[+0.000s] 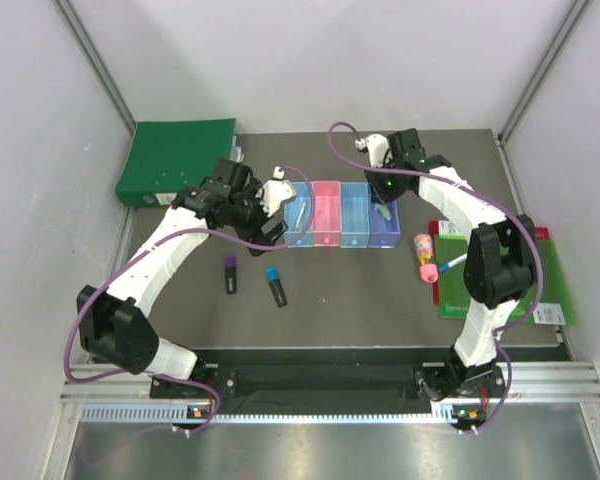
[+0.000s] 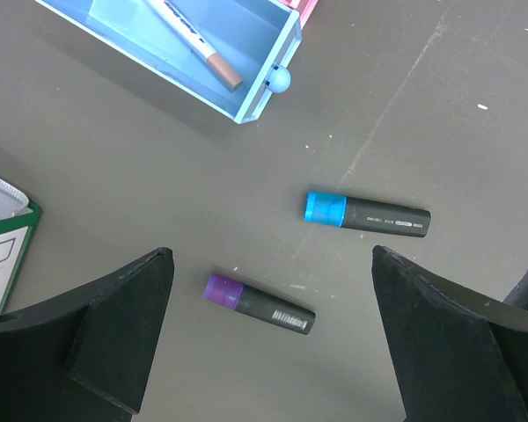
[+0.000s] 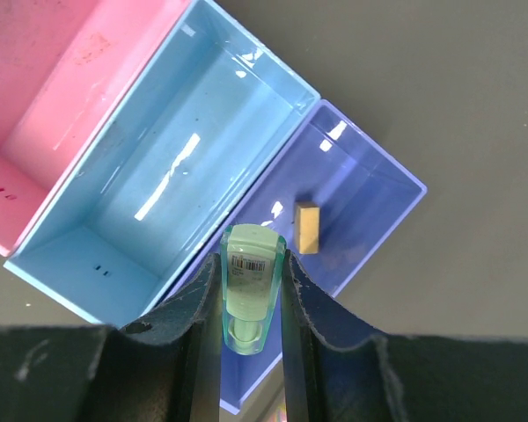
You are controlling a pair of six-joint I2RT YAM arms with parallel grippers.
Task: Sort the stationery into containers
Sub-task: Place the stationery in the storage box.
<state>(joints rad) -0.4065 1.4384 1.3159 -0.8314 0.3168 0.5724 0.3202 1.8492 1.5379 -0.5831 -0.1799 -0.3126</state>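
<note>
Below the left gripper (image 2: 271, 255), its fingers spread wide, the purple marker (image 2: 260, 303) lies on the table (image 2: 114, 176), its long axis running finger to finger (a wrist turn looks needed). Further right, the right gripper (image 3: 251, 294) clasps a green marker (image 3: 249, 264) over the purple tray (image 3: 361, 198).

There is a pink tray (image 3: 62, 97), a blue tray (image 3: 158, 167), a violet tray (image 3: 370, 202) and a mint-green tube (image 3: 251, 290).

The pale green tube's (image 3: 249, 294) lower end shows between the right fingers (image 3: 180, 334), as does the purple bin's (image 3: 370, 202) near corner. In the light-blue bin (image 2: 268, 66) at the row's far end from the purple bin, the white marker (image 2: 194, 40) is cut off by the view's top edge.
</note>
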